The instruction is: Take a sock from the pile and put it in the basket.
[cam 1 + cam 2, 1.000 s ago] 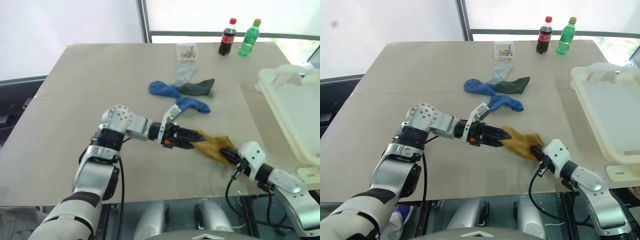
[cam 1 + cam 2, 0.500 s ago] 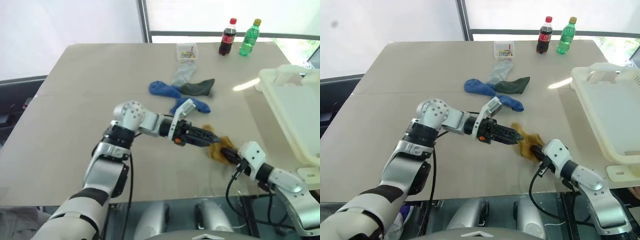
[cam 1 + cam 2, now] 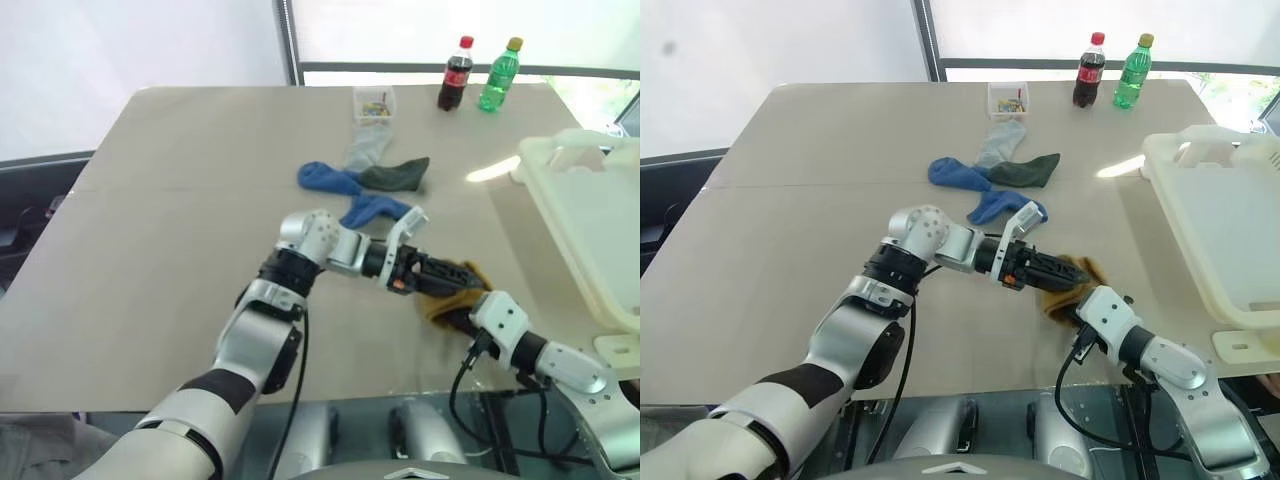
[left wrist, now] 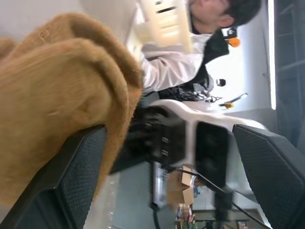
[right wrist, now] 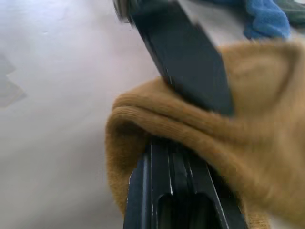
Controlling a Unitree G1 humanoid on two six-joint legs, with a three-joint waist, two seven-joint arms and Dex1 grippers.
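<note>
A mustard-yellow sock (image 3: 445,303) lies bunched up near the table's front edge. My right gripper (image 3: 457,318) is shut on its near end, and in the right wrist view its fingers (image 5: 164,162) pinch a fold of the yellow knit. My left gripper (image 3: 452,277) reaches in from the left, open, with its fingers pressed against the sock. In the left wrist view the wide-spread fingers (image 4: 71,176) have the sock behind and against the left one. The pile (image 3: 365,180) of blue, grey and dark green socks lies further back. The basket (image 3: 585,215) stands at the right edge.
A small clear box (image 3: 373,103) of coloured bits, a cola bottle (image 3: 455,74) and a green bottle (image 3: 498,74) stand along the far edge. A person (image 4: 190,52) in white shows beyond the table in the left wrist view.
My left gripper has slid to the right across the table into the yellow sock, bunching it up against the right gripper. The right gripper has stayed put, still shut on the sock.
</note>
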